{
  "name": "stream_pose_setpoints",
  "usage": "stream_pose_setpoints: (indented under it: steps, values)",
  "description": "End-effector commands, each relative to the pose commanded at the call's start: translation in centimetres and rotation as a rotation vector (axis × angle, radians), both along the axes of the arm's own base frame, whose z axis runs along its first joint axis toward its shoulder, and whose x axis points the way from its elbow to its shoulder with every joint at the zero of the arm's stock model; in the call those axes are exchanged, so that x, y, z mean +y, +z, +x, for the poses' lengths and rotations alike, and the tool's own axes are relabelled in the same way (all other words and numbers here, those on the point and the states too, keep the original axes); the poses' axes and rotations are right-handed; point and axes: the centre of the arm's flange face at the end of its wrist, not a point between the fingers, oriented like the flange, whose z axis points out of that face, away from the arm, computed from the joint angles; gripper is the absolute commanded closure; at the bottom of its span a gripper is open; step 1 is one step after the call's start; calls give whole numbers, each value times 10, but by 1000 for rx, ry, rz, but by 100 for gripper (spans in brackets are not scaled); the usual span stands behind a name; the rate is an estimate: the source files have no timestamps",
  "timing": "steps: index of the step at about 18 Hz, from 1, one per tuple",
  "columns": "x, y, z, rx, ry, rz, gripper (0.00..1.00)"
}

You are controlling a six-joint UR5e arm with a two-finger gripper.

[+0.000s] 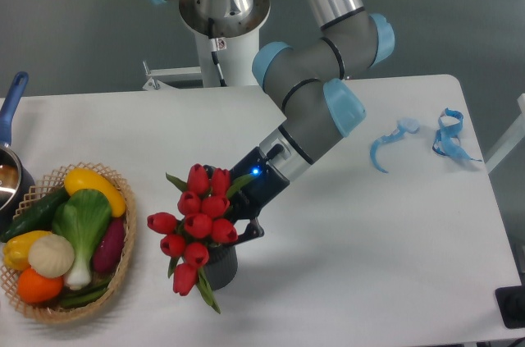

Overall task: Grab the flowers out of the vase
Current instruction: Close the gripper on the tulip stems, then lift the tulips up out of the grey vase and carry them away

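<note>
the flowers (pixel 195 228) stand near the front of the table (pixel 394 265), a little left of centre, their red heads spread wider than the vase (pixel 220 268) below them. only the dark lower part of the vase shows under the blooms and leaves. the gripper (pixel 243 214) reaches in from the right at a slant and is buried behind the heads, right against the bunch. its fingers are hidden by the tulips, so i cannot tell whether it is clamped on the stems or merely close to them.

the main risk, as i judge it, is the vase coming along with the bunch: the stems sit in a narrow mouth, and a slanted pull could drag or tip it over toward the near edge. a grip that catches only a few stems could leave the rest behind or let the bunch slide out and spill. squeezing at the heads rather than the stems could bend or crush the buds. the wicker basket (pixel 123 269) of vegetables (pixel 80 228) sits just left of the bunch, so a swing to the left could brush it with the leaves.
</note>
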Motion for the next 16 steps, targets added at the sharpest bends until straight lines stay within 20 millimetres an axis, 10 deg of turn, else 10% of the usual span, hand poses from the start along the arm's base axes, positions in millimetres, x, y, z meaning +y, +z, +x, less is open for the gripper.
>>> stream_pose_setpoints:
  steps: [16]
  values:
    - [-12, 130, -18, -4, 142, 43, 54]
